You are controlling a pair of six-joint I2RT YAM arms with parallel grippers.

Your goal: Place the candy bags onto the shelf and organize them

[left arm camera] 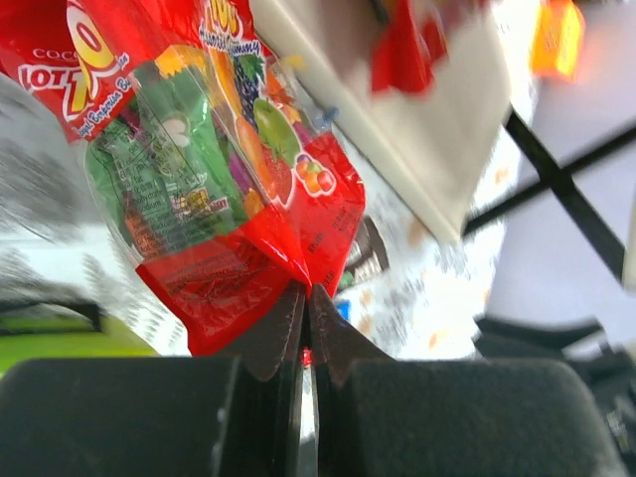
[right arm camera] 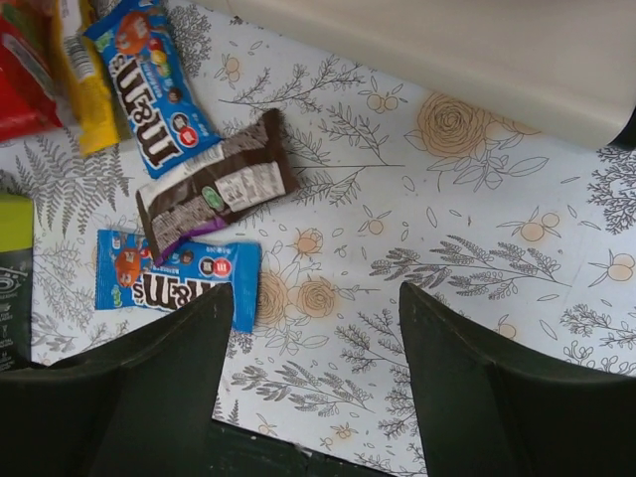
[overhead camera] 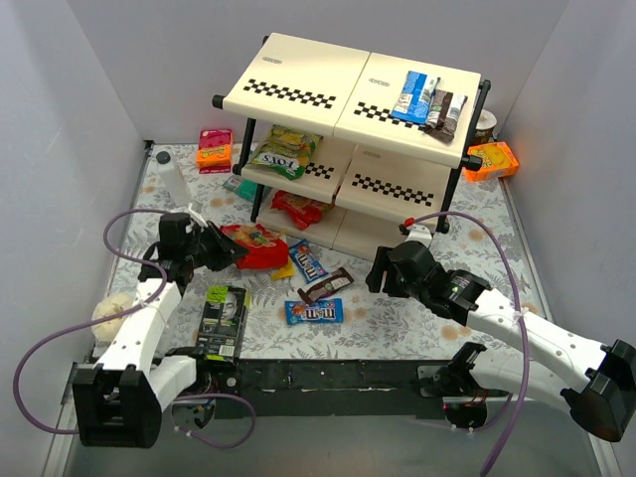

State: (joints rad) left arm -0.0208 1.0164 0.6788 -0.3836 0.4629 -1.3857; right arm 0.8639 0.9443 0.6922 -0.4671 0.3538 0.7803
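Observation:
My left gripper (overhead camera: 225,250) is shut on the corner of a red fruit-candy bag (overhead camera: 256,245), held just off the mat left of the shelf (overhead camera: 348,99); the left wrist view shows the bag (left arm camera: 214,179) pinched between the fingertips (left arm camera: 283,328). My right gripper (overhead camera: 383,270) is open and empty above the mat, right of a blue M&M's bag (right arm camera: 169,278), a dark brown bag (right arm camera: 214,189), a second blue M&M's bag (right arm camera: 149,84) and a yellow bag (right arm camera: 84,84). On the shelf lie a Fox's bag (overhead camera: 283,151), a red bag (overhead camera: 298,207), and blue and brown bags (overhead camera: 427,99) on top.
A black-and-green carton (overhead camera: 223,320) lies by the left arm. Orange boxes sit at back left (overhead camera: 214,149) and back right (overhead camera: 492,159). A white bottle (overhead camera: 171,174) lies at the left wall. Purple cables loop near both arms.

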